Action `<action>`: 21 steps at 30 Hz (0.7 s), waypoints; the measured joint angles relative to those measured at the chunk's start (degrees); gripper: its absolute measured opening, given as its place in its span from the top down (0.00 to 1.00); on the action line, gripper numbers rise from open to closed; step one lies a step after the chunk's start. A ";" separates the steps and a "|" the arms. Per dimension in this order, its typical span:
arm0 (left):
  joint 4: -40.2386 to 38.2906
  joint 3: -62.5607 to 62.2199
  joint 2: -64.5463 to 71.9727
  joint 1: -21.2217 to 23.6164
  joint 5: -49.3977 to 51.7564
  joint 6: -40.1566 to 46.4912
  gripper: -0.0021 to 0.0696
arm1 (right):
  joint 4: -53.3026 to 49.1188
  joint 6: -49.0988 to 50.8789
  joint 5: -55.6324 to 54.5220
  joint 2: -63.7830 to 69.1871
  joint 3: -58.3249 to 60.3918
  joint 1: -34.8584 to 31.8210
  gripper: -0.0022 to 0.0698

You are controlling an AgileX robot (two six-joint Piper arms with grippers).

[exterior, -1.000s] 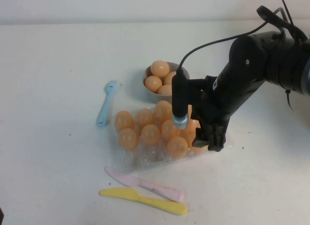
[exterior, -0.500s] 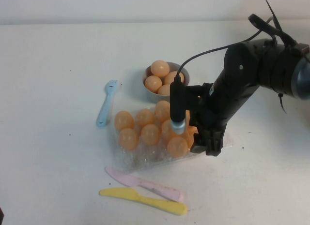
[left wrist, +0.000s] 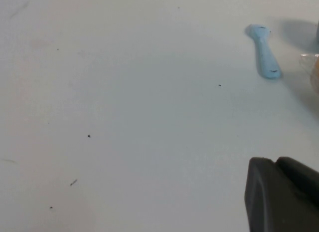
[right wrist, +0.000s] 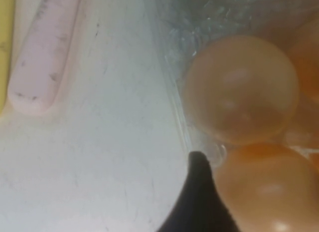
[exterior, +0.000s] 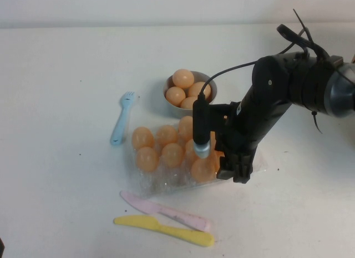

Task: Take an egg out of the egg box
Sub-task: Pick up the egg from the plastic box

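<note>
Risk: your right gripper (exterior: 228,168), spread over the egg (exterior: 203,168) at the egg box (exterior: 166,183) four-o'clock corner, may catch crinkly plastic; left gripper (left wrist: 281,194) closed, empty.

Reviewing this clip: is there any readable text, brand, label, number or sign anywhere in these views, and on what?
None: no view shows readable text.
Right gripper, down at the egg box beside an egg: no marking visible.
Left gripper, over bare table: plain black.
Blue fork, pink knife, yellow knife, grey bowl: only dark specks, no print.
</note>
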 joint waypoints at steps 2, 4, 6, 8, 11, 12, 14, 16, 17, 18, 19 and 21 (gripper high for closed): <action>0.00 0.00 0.00 0.00 0.00 0.30 0.98 | 0.00 0.00 0.00 0.00 0.00 0.00 0.37; 0.00 0.00 0.00 0.00 0.00 0.30 0.98 | 0.00 0.00 0.00 0.00 0.00 0.00 0.42; 0.00 0.00 0.00 0.00 0.00 0.30 0.98 | 0.00 0.00 0.00 0.00 0.00 0.00 0.48; 0.00 0.00 0.00 0.00 0.00 0.30 0.98 | 0.10 0.00 0.00 0.00 0.00 0.00 0.52; 0.00 0.00 0.00 0.00 0.00 0.30 0.98 | 0.10 0.00 0.00 0.00 0.00 0.00 0.54; 0.00 0.00 0.00 0.00 0.00 0.00 0.98 | 0.10 0.00 0.00 0.00 0.00 0.00 0.54; 0.00 0.00 0.00 0.00 0.00 0.30 0.98 | 0.10 0.00 0.00 0.00 0.00 0.00 0.54; 0.00 0.00 0.00 0.00 0.00 0.30 0.98 | 0.10 0.00 0.00 -0.12 0.00 0.00 0.54; 0.00 0.00 0.00 0.00 0.00 0.30 0.98 | 0.10 0.00 0.00 -0.34 0.00 0.00 0.54; 0.00 0.00 0.00 0.00 0.00 0.30 0.98 | 0.10 0.00 0.26 -0.75 0.00 0.00 0.54; 0.00 0.00 0.00 0.00 0.00 0.30 0.98 | -0.01 0.00 0.70 -1.22 0.00 0.00 0.54; 0.00 0.00 0.00 0.00 0.00 0.30 0.98 | -0.11 0.00 1.72 -2.27 -0.41 0.00 0.55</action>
